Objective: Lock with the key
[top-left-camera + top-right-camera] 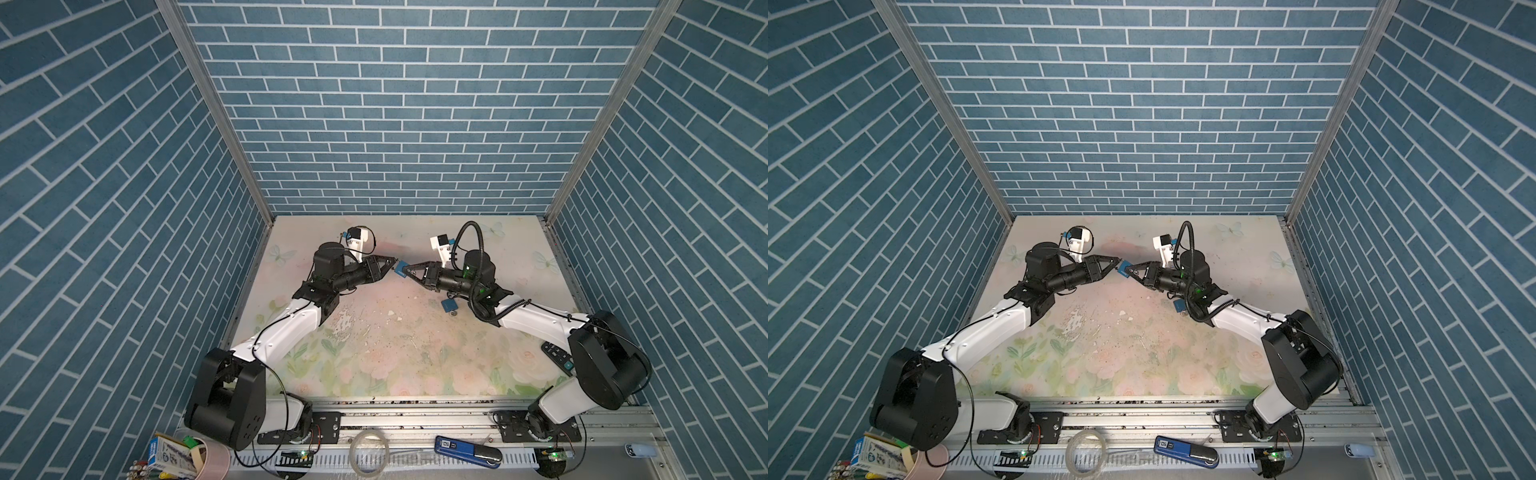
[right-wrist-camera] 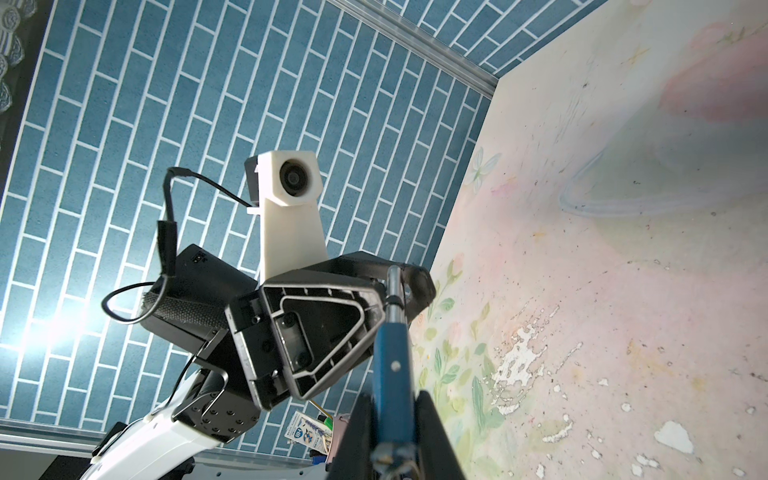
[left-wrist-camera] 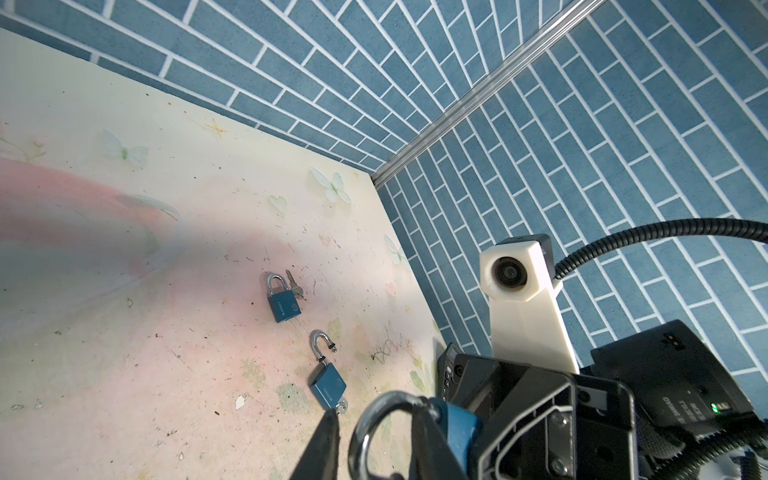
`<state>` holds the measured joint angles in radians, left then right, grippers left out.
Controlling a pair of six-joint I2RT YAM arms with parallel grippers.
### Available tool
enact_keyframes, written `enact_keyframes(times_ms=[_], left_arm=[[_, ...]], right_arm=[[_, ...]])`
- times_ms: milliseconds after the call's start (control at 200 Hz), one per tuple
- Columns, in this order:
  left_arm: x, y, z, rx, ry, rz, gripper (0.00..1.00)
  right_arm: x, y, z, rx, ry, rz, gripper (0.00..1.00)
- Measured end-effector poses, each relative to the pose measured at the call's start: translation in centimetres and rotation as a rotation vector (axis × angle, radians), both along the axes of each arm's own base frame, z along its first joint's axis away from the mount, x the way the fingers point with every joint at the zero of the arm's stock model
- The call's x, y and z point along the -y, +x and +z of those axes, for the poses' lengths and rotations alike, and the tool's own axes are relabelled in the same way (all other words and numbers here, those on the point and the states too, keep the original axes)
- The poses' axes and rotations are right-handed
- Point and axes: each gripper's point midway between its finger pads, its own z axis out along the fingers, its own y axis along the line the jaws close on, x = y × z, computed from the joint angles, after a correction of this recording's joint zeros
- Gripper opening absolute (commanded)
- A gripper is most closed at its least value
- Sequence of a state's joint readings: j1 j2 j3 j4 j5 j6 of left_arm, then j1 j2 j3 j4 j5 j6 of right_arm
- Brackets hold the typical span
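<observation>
A blue padlock point(image 1: 400, 268) point(image 1: 1122, 268) hangs above the table's far middle, between both grippers. My right gripper point(image 2: 394, 399) point(image 1: 407, 269) is shut on its blue body point(image 2: 390, 365). A blurred metal piece point(image 2: 391, 459), seemingly the key, sits at the body's end between those fingers. The steel shackle point(image 3: 365, 432) point(image 2: 393, 291) points into my left gripper point(image 3: 374, 411) point(image 1: 392, 267). Its jaws are open and straddle the shackle loop. One finger point(image 3: 326, 440) stands a sliver clear of it; the other finger point(image 3: 428, 444) lies against the far leg.
Two more blue padlocks lie on the floral table point(image 1: 374, 332): a closed one point(image 3: 284, 305) with keys point(image 3: 296, 287) beside it, and one with an open shackle point(image 3: 328, 386) point(image 1: 448, 305) and a key in its base. A black remote point(image 1: 557, 355) lies at the right. Brick-pattern walls enclose three sides.
</observation>
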<state>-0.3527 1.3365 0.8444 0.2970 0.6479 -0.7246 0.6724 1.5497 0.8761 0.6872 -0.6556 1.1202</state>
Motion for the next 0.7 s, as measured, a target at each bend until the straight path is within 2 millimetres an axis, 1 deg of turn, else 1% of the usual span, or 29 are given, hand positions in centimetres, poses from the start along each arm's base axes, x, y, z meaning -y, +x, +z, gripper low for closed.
enact_keyframes(times_ms=[315,365,395,700], left_arm=[[-0.1,0.07,0.03,0.001,0.0,0.003,0.31],[-0.14,0.09,0.03,0.0,0.0,0.004,0.27],[-0.16,0.11,0.03,0.001,0.0,0.005,0.27],[-0.41,0.29,0.02,0.001,0.001,0.014,0.27]], right_arm=[[0.02,0.01,0.06,0.001,0.001,-0.002,0.0],[0.01,0.0,0.06,0.001,0.001,-0.002,0.0],[0.02,0.02,0.06,0.001,0.001,-0.003,0.0],[0.02,0.05,0.05,0.001,0.0,-0.005,0.0]])
